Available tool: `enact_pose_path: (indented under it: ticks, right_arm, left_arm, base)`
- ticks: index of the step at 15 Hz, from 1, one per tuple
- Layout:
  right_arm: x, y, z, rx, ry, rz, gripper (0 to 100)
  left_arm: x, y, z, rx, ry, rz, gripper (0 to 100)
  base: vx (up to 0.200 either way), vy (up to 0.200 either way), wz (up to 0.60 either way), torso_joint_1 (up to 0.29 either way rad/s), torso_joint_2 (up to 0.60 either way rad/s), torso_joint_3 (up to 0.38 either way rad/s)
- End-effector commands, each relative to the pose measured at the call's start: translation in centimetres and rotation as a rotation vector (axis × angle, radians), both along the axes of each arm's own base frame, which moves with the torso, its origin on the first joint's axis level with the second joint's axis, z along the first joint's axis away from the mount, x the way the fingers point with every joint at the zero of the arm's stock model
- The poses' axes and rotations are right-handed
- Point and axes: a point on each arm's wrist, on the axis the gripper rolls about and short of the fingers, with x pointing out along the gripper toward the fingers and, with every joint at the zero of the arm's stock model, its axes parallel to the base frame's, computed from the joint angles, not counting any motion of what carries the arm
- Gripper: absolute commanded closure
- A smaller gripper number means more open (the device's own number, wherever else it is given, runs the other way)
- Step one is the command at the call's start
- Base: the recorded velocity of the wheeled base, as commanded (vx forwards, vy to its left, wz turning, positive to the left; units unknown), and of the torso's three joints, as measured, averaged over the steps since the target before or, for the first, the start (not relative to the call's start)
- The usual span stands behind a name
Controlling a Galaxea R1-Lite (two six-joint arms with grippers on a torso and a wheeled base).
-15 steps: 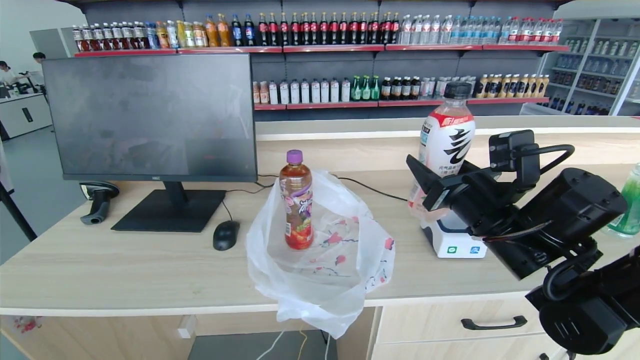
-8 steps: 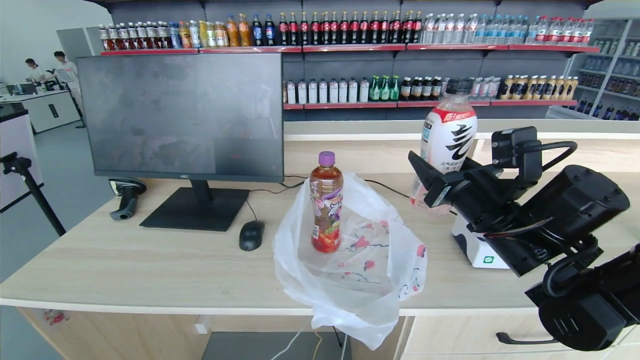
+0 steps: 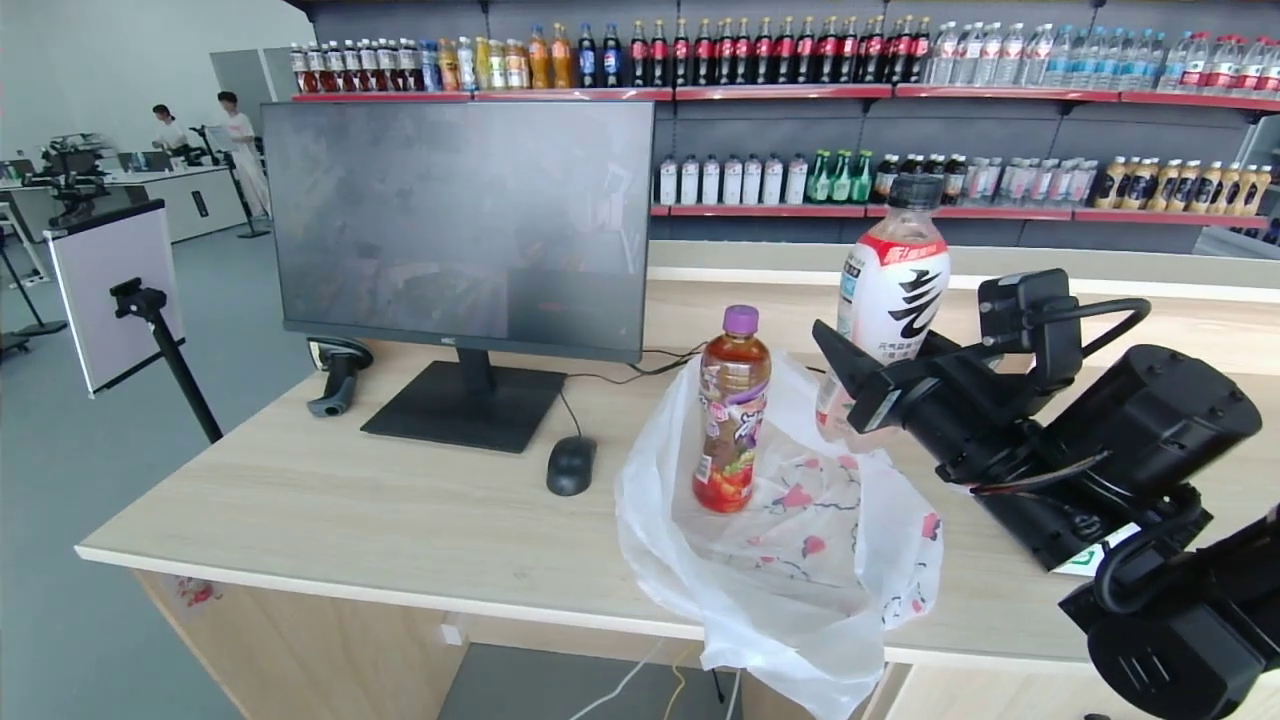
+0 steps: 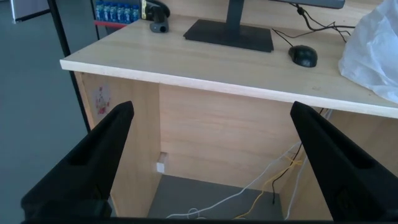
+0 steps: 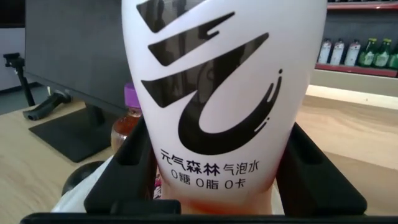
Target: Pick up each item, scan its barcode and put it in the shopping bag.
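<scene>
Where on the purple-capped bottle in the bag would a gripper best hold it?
Probably around the purple-capped bottle at its upper body, coming level from the robot's left: it stands upright, the shopping bag crowds its base, and the right gripper holds the white bottle alongside.

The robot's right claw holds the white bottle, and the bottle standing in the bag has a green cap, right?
Not quite. In the head view the cap on the brown bottle in the shopping bag is purple, not green. The right claw does hold the white bottle.
</scene>
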Motion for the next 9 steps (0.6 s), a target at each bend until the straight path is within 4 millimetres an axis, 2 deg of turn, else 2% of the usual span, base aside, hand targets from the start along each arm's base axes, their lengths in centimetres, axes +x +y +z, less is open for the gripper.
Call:
enact_pose_path:
  ticks: [1,9]
  right_arm:
    - [0.0,0.0,-0.5,-0.008,0.018,-0.002,100]
    - [2.2,-0.4,-4.3,-0.024,0.139,-0.035,100]
  left_arm:
    - [0.0,0.0,0.0,0.000,-0.001,0.001,0]
    - [0.0,0.0,0.0,0.000,-0.002,0.001,0]
  base:
    - [0.000,0.000,0.00,0.000,0.00,0.000]
    - [0.000,0.000,0.00,0.000,0.00,0.000]
